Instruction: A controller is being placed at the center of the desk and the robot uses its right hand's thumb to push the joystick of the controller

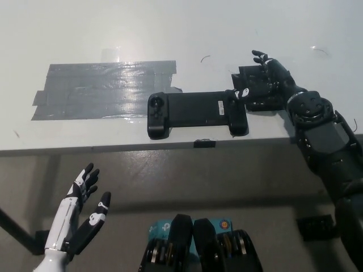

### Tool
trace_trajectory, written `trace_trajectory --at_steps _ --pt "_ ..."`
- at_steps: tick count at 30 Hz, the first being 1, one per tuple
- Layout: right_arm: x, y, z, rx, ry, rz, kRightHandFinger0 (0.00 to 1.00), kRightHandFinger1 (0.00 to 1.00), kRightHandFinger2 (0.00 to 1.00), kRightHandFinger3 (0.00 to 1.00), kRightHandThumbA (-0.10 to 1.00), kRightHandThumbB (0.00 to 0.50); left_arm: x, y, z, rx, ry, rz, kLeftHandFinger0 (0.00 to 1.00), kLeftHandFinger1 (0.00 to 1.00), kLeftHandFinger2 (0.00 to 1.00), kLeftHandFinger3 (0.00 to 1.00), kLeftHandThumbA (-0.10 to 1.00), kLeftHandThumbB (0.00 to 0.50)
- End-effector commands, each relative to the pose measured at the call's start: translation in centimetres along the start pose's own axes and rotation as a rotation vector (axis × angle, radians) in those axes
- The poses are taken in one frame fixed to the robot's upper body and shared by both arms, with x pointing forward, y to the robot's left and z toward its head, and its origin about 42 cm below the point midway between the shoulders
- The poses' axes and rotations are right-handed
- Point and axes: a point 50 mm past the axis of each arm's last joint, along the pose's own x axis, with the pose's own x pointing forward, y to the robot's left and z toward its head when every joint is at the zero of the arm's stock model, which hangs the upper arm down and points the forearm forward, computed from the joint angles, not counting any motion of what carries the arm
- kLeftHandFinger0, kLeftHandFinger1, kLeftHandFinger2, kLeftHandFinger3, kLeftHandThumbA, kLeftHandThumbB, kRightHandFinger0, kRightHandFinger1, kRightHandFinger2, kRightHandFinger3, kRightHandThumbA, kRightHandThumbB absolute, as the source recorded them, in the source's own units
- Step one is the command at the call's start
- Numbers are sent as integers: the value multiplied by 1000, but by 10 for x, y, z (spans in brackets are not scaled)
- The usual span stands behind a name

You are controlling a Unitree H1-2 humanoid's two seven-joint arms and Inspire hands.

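Lying flat near the desk's (227,34) front edge, the controller (195,112) has its right grip just beside the right hand (262,85), whose thumb tip sits at that end near the joystick; whether it touches is hard to tell. That hand's fingers are spread, grasping nothing. A good push likely needs the thumb centred on the stick, with light sideways pressure so the body does not slide. Grey tape (102,90) lies beyond the far grip. The left hand (82,209) rests low, released.
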Motion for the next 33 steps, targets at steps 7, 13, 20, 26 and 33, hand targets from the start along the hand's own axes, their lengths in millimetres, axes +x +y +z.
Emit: trace_trajectory --at_steps 7,13,20,26,33 --pt "7 -10 30 28 -61 -49 1000 1000 1000 1000 1000 497 3 4 9 12 -39 -6 1000 1000 1000 1000 645 157" --pt "7 -12 25 28 -49 -52 1000 1000 1000 1000 1000 454 3 4 11 10 -40 -6 1000 1000 1000 1000 636 149" --pt "7 -17 31 46 -60 -62 1000 1000 1000 1000 1000 456 3 3 9 13 -41 -6 1000 1000 1000 1000 625 145" --pt "6 -21 46 83 -132 -41 1000 1000 1000 1000 1000 476 0 2 8 14 -36 -9 1000 1000 1000 1000 628 139" --pt "-27 -8 114 120 -436 41 1000 1000 1000 1000 1000 423 1 6 8 16 -41 -4 1000 1000 1000 1000 617 124"
